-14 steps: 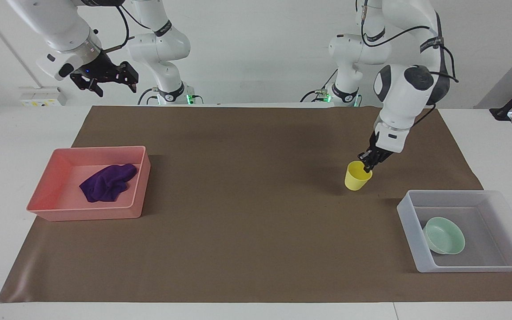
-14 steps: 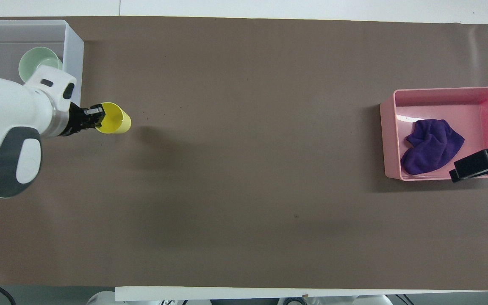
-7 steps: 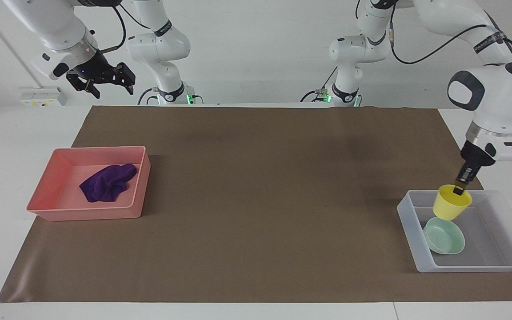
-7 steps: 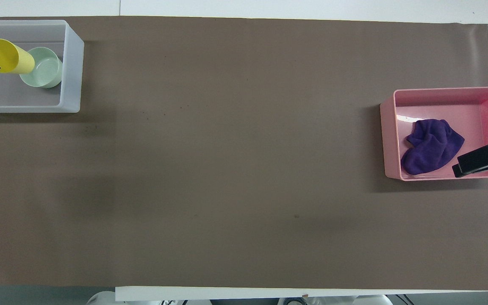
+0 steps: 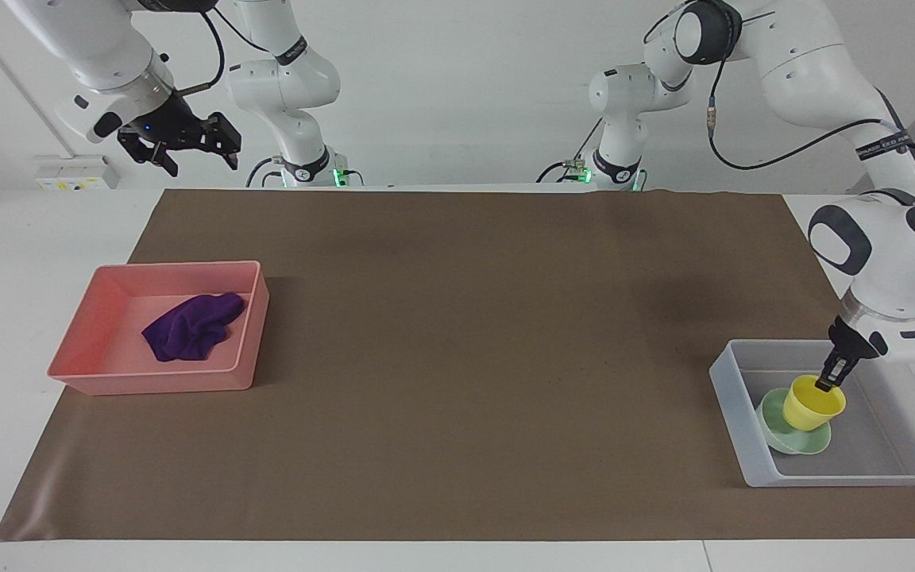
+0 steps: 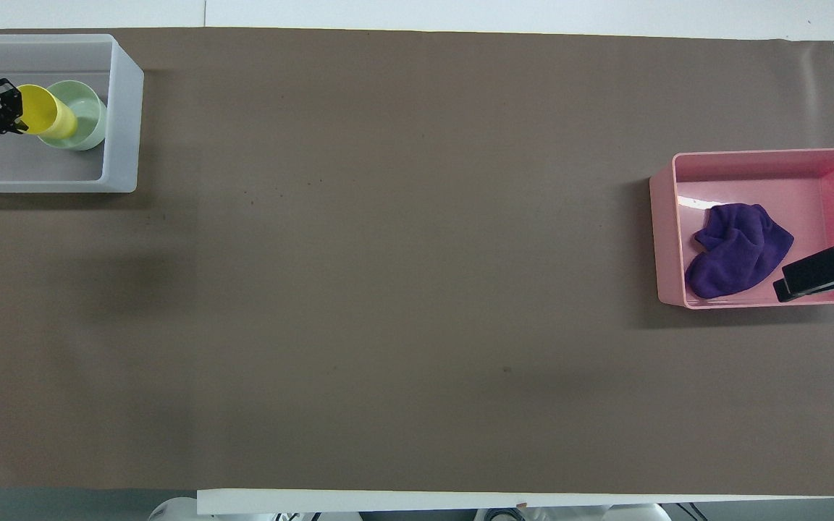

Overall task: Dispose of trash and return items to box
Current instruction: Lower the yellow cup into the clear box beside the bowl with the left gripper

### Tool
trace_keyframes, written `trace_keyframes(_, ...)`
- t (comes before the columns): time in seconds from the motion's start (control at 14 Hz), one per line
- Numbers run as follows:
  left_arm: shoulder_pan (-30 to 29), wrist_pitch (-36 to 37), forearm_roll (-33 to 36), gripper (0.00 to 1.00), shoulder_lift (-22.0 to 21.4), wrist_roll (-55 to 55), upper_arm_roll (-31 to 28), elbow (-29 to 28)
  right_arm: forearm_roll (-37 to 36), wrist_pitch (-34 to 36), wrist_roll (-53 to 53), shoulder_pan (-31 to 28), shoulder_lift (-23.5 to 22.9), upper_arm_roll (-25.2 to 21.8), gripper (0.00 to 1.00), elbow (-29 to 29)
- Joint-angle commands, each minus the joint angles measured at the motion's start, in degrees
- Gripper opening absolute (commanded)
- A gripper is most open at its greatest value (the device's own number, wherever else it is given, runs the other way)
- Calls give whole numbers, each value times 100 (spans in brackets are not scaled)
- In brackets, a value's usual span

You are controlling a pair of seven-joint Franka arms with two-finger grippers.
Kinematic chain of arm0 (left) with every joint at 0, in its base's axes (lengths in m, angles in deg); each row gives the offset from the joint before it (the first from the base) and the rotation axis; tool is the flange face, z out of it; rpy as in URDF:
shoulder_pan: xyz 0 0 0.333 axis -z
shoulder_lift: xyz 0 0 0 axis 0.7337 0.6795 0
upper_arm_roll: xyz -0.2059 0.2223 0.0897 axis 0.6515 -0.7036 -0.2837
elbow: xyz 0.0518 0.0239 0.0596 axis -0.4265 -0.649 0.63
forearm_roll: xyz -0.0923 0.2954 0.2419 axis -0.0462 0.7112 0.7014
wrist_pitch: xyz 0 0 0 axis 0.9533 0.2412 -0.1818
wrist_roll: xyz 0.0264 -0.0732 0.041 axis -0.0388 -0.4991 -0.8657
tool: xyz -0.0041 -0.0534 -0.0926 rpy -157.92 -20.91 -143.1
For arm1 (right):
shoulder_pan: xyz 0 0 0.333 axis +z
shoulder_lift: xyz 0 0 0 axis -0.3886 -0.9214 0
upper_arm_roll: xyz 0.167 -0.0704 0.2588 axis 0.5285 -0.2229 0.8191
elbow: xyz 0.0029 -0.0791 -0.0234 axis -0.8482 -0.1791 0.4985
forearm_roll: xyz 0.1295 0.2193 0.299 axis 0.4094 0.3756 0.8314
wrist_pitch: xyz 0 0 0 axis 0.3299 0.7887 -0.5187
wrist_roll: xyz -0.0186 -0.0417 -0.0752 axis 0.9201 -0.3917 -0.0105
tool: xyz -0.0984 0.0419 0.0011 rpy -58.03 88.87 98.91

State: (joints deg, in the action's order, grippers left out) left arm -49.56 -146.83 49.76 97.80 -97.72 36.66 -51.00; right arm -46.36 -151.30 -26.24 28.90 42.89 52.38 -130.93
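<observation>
The small yellow cup (image 5: 813, 403) is plain plastic, tilted mouth-up over the mint-green bowl (image 5: 783, 437) in the clear box (image 5: 731, 389). The left gripper (image 5: 829, 384) jaws grasp its rim; the right gripper (image 5: 187, 143) waits, jaws released

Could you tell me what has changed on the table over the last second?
The left gripper, shut on the yellow cup by its rim, carried it from over the brown mat into the clear tub and lowered it onto the green bowl; it has not let go. The purple cloth, the pink tub and the bowl stayed put; the right gripper barely shifted, raised and waiting.
</observation>
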Motion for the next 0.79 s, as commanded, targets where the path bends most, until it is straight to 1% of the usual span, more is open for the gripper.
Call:
trace_keyframes(0.0,34,381,47,3,-29,16,10,46,-65,-109,98,-59,64,24,100,-111)
trace_keyframes(0.07,52,479,47,10,-37,86,19,55,-57,-109,98,-59,64,24,100,-111)
trace_keyframes(0.14,52,488,39,21,-37,96,19,55,-65,-109,98,-67,64,24,100,-111)
trace_keyframes(0.21,52,480,39,51,-37,96,19,64,-57,-109,98,-59,64,24,100,-111)
trace_keyframes(0.29,69,471,39,77,-37,96,19,81,-57,-109,98,-59,64,24,100,-111)
trace_keyframes(0.36,78,454,47,96,-46,96,19,99,-65,-118,98,-59,64,24,100,-111)
trace_keyframes(0.43,104,488,39,100,-107,96,27,99,-57,-118,98,-59,64,24,100,-111)
trace_keyframes(0.57,279,794,39,100,-378,105,19,99,-57,-109,98,-67,64,24,100,-111)
trace_keyframes(0.71,560,1504,73,100,-817,96,19,108,-65,-109,98,-68,64,24,100,-111)
